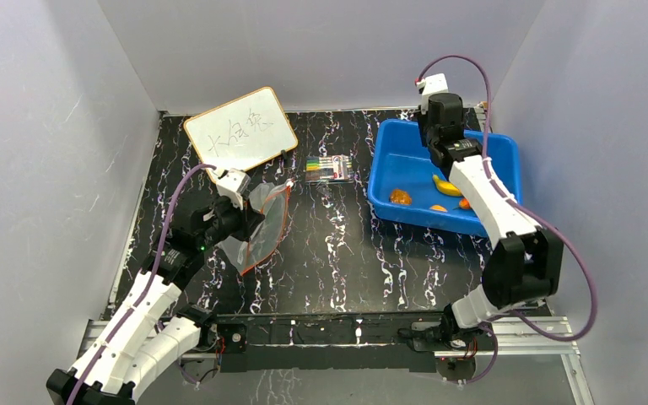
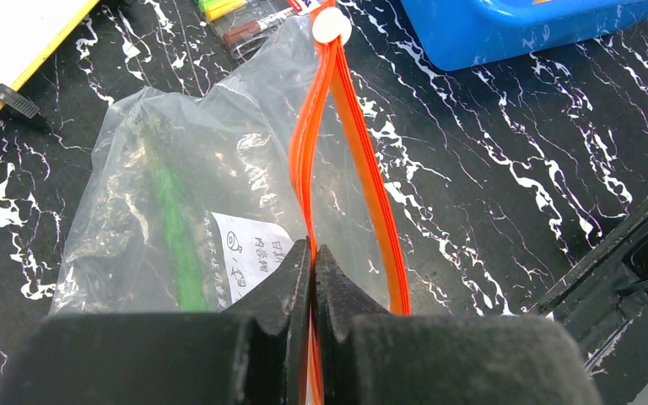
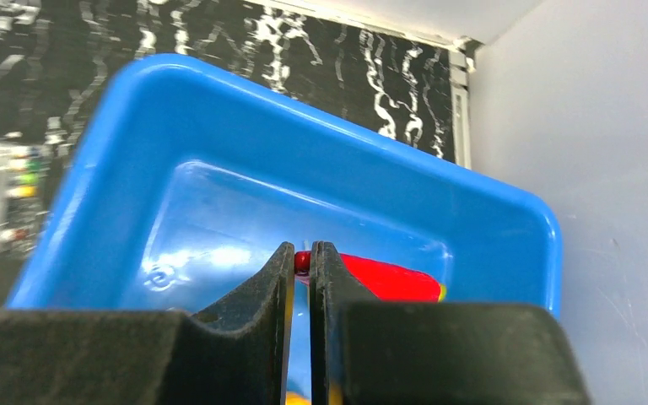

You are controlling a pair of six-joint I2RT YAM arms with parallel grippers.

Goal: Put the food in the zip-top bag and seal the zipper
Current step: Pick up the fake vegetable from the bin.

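The clear zip-top bag [image 1: 261, 229] hangs from my left gripper over the dark table, left of middle. In the left wrist view the bag [image 2: 219, 160] shows a green streak and a white label through it. Its orange-red zipper [image 2: 369, 181] is parted into two strips, with a white slider [image 2: 332, 26] at the far end. My left gripper [image 2: 313, 246] is shut on one zipper strip. My right gripper [image 3: 302, 251] is shut on the tip of a red chili [image 3: 388, 277] over the blue tub [image 3: 219, 110]. A yellow banana [image 1: 445, 185] and orange pieces [image 1: 401, 197] lie in the tub.
A whiteboard [image 1: 240, 128] leans at the back left. A pack of coloured markers [image 1: 331, 168] lies between the bag and the blue tub [image 1: 384, 160]. Grey walls close in three sides. The arm bases and a metal rail [image 1: 321, 331] run along the near edge.
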